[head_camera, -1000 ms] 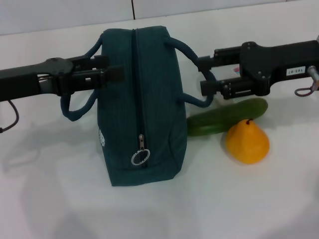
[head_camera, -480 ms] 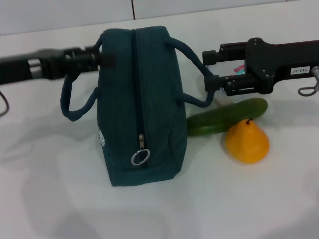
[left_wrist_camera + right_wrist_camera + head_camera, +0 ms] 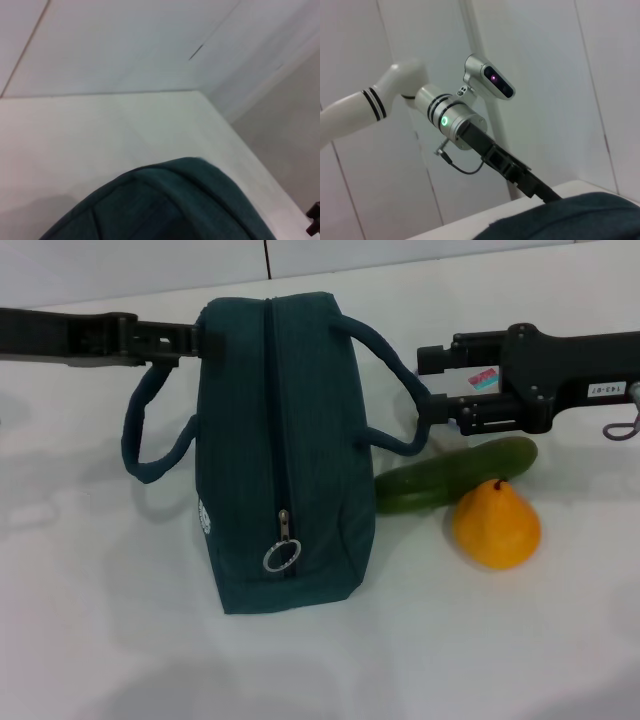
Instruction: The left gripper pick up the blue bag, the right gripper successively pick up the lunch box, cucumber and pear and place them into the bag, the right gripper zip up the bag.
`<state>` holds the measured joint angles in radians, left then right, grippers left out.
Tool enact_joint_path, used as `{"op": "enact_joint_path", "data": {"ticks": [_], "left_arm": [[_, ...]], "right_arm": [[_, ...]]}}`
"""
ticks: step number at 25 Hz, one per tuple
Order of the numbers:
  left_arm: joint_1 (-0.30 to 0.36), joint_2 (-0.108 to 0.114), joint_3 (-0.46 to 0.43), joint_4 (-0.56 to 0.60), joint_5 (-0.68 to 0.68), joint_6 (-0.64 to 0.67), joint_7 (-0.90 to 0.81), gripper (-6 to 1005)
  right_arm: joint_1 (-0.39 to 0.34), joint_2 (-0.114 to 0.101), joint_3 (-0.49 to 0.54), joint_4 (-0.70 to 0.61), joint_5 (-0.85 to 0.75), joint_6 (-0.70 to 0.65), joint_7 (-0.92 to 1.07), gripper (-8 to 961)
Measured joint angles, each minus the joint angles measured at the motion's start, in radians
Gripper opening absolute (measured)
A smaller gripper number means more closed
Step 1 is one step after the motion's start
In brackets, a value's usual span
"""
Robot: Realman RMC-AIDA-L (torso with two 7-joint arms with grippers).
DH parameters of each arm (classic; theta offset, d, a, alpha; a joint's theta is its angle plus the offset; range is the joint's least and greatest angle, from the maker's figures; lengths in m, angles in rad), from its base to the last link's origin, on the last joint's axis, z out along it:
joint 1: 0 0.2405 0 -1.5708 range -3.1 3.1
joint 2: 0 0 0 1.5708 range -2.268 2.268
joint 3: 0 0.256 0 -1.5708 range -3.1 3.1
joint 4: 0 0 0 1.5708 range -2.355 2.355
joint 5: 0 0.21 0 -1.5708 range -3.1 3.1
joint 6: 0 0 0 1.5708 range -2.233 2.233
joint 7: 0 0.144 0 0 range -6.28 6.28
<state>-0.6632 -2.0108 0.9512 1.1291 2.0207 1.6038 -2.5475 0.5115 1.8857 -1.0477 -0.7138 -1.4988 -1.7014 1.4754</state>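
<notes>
On the white bench (image 3: pixel 90 640) the blue bag (image 3: pixel 285 455) stands zipped. Your left end effector (image 3: pixel 195 338) sits at its far handle, grip state unreadable; get firmly round the loop before lifting. Right end effector (image 3: pixel 432 385), spread, hovers above cucumber (image 3: pixel 455 475) and pear (image 3: pixel 496 525).

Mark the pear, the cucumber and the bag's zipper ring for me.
pear (image 3: pixel 496 528), head view, middle of its orange body.
cucumber (image 3: pixel 455 477), head view, middle of its green length, beside the bag.
zipper ring (image 3: pixel 281 558), head view, the round metal pull near the bag's near end.
</notes>
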Motion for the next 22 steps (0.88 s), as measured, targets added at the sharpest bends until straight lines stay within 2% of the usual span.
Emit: {"op": "enact_joint_path", "data": {"ticks": [6, 12, 22], "left_arm": [[-0.047, -0.006, 0.017, 0.003, 0.104, 0.004, -0.076, 784], [-0.073, -0.027, 0.032, 0.002, 0.227, 0.002, -0.080, 767], [-0.083, -0.028, 0.037, 0.000, 0.235, -0.002, -0.073, 738]], "right_arm": [[-0.024, 0.004, 0.007, 0.002, 0.000, 0.020, -0.013, 664], [-0.030, 0.011, 0.009, 0.003, 0.000, 0.025, -0.018, 664], [-0.040, 0.017, 0.010, 0.002, 0.000, 0.031, -0.018, 664]]}}
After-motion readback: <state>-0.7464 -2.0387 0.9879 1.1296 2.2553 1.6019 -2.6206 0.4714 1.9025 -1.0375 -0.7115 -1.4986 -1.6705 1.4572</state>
